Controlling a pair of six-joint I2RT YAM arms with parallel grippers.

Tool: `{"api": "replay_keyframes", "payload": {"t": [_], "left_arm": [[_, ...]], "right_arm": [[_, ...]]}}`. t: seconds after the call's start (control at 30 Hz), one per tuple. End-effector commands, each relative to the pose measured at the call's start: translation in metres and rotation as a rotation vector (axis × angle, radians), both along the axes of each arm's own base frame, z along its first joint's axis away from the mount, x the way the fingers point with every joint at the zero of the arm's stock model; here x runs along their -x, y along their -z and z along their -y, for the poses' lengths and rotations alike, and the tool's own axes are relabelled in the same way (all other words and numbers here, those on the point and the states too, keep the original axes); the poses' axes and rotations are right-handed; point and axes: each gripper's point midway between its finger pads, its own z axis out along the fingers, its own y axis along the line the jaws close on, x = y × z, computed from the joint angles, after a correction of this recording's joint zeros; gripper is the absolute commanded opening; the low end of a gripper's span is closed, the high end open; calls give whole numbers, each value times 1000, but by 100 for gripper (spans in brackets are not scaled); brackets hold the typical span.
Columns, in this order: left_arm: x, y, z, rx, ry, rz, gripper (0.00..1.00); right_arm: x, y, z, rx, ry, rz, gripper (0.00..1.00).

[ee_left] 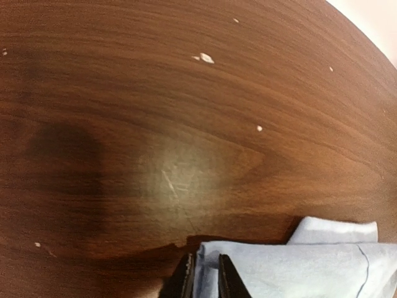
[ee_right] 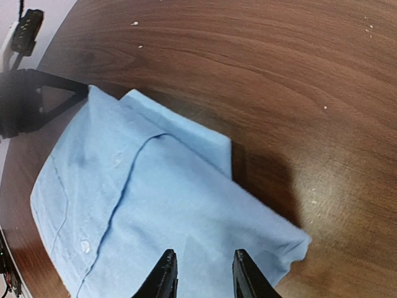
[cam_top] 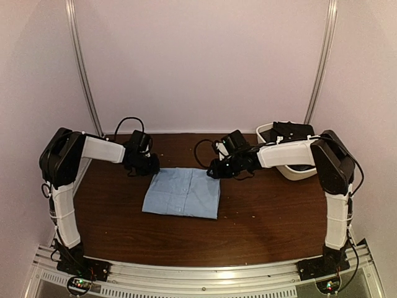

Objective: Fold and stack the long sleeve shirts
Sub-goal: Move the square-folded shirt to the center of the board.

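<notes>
While the folded light blue shirt (cam_top: 182,192) lay on the table (cam_top: 260,223) | left tool (ee_left: 205,267) pinched its 11 o'clock corner | right tool (ee_right: 204,261) gaped over its 1 o'clock corner

the shirt (cam_top: 182,192) lies on the table (cam_top: 267,220) between left gripper (cam_top: 149,167) and right gripper (cam_top: 213,172), tub (cam_top: 296,176) far right.

Bare table (cam_top: 260,226) lies open on the near side of the shirt (cam_top: 183,194), toward my bases, and wide strips run free to its left and right. My left gripper (cam_top: 151,167) and right gripper (cam_top: 213,172) sit at the shirt's two far corners, with the shirt's far edge between them. The white tub (cam_top: 299,172) blocks the far right corner behind my right arm, and the wall (cam_top: 205,62) closes the back.
</notes>
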Motion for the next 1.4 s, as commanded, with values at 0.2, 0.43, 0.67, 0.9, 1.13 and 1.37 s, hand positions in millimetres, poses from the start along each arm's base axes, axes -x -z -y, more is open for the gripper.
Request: {"api": "replay_keyframes", "payload": {"t": [0.2,0.43,0.67,0.9,1.13,1.37], "left_arm": [[-17,-59,-36,-50,-32,96,36],[22,-77,-6,-4,63,96,37],[55,-81,84,65,269,92,34],[55,-58,140,77,336,57,32],[24,-19,145,-4,296,20,32],[2,6,126,-34,258,-27,31]], "right_arm": [[-48,40,20,-25,73,-67,33],[-52,37,22,-40,71,-84,36],[-55,4,21,-43,74,-27,37],[-46,-25,31,-47,112,26,40],[-25,-40,34,-57,106,40,41],[16,-31,-13,-48,-5,30,42]]}}
